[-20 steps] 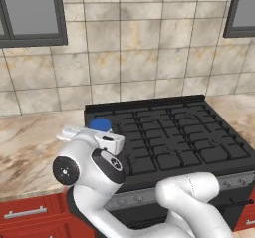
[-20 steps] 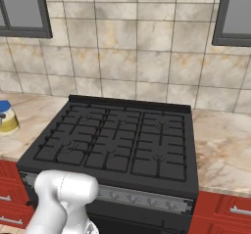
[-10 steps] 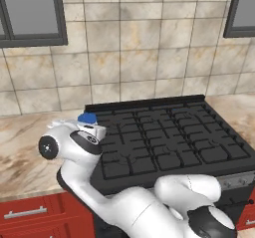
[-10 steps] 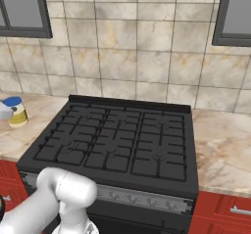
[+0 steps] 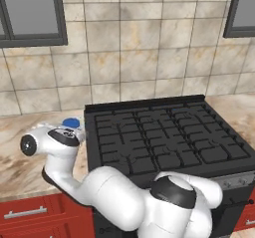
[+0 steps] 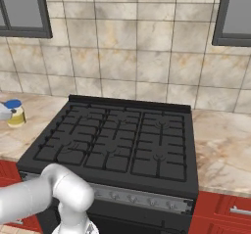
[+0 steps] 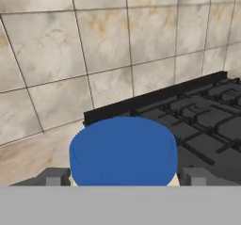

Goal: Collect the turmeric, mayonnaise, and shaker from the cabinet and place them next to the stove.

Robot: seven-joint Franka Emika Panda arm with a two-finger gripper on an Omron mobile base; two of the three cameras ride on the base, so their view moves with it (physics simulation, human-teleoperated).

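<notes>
The arm has swung further left since a second ago, carrying the mayonnaise (image 5: 71,123) away from the stove's (image 5: 164,142) back-left corner and out over the marble counter (image 5: 20,162) on the stove's left side. In the earlier left base picture the blue lid sat right against the grates; now it hangs just off the stove's left edge, with the white wrist reaching out beyond it.

From the right base view the jar (image 6: 14,114) shows at the far left, well apart from the stove (image 6: 117,140), cream body and blue lid both visible, low over the counter (image 6: 34,125). Whether it already touches the stone I cannot tell from here.

And the hand view settles the grip: the blue lid (image 7: 123,151) sits squarely between the two grey finger tips, the gripper (image 7: 123,178) clamped wide around the fat jar. The fingers (image 7: 52,177) flank it closely on each side, so the mayonnaise is being held, not let go. Beyond it, the stove's (image 7: 188,111) black back rail and the tiled wall (image 7: 117,40).

What it means: this looks like the placing stroke for the mayonnaise, next to the stove on its left. My read is that lowering and releasing come next. No turmeric or shaker can be seen beside the stove, so those two appear to remain to be fetched.
</notes>
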